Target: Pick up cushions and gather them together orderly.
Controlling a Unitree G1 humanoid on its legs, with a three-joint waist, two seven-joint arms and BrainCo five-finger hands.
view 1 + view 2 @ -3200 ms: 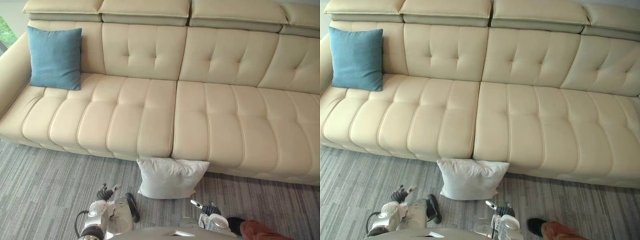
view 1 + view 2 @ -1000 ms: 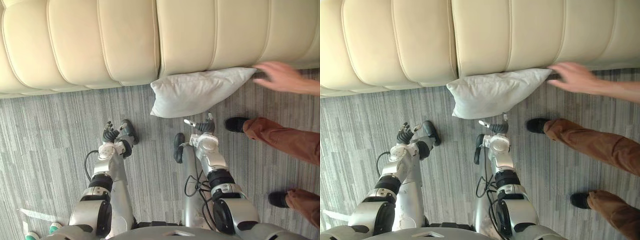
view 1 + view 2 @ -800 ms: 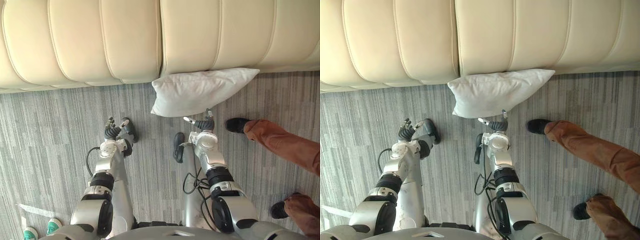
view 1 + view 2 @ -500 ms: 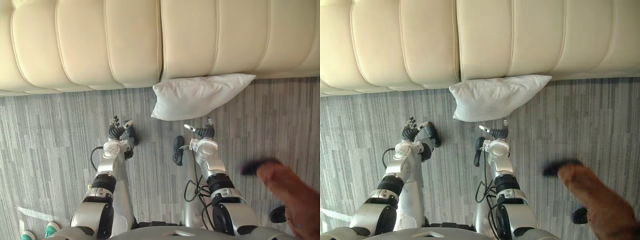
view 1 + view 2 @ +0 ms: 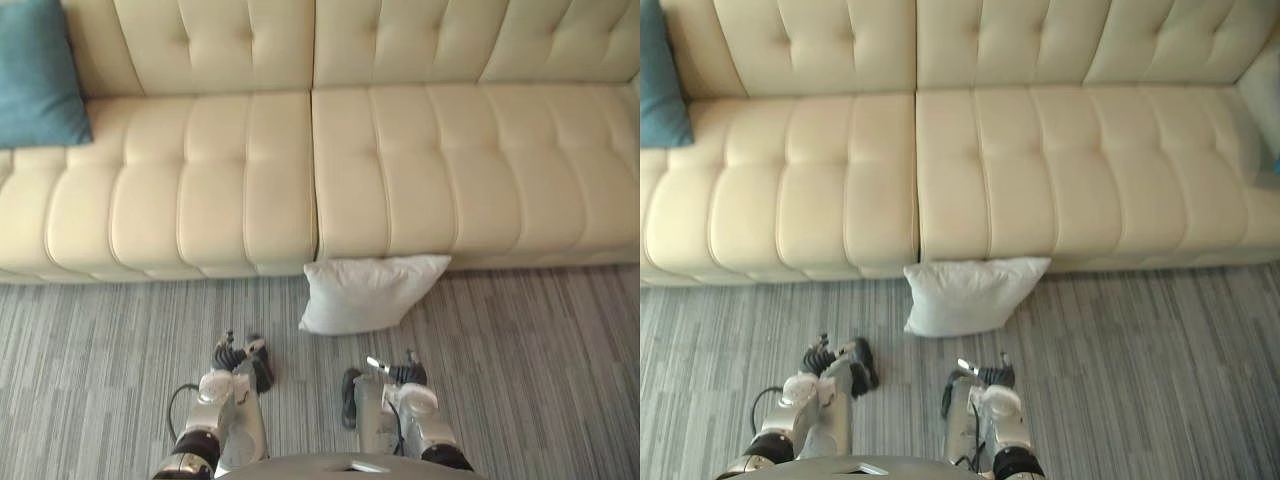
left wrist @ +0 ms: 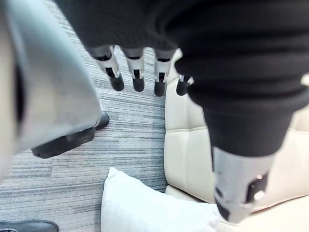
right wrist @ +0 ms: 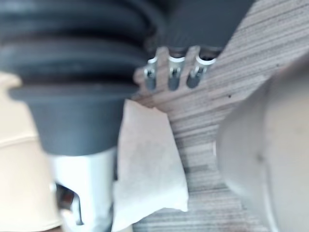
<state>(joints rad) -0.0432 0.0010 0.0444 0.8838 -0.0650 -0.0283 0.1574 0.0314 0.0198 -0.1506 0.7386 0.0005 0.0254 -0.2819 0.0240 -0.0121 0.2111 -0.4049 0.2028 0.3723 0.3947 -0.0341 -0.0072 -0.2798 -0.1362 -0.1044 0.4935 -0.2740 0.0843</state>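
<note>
- Down on the grey striped carpet [image 5: 90, 370], the white cushion [image 5: 365, 292] stands on its lower edge. It leans against the front of the cream sofa [image 5: 250, 190], right below the seam where the sofa's two seat sections meet.
- One upper corner of the white cushion runs out along the sofa's base toward the sofa's right end. The cushion touches the sofa front, and both hands are apart from it.
- The teal cushion [image 5: 38, 75] sits upright on the sofa seat at the sofa's left end, its back against the backrest, well apart from the white cushion.
- The left hand [image 5: 230, 356] hangs over the carpet in front of the sofa, on the side of the white cushion nearer the sofa's left end.
- In the left wrist view its fingers [image 6: 115, 77] are straight and set in a row, the thumb out to one side, with nothing held in them.
- The right hand [image 5: 397, 372] hangs over the carpet in front of the sofa too, farther from the sofa than the white cushion and near that cushion's right half.
- In the right wrist view its fingers [image 7: 172, 75] point straight out, relaxed, with nothing between them and the thumb. The white cushion shows past them against the sofa's base.
</note>
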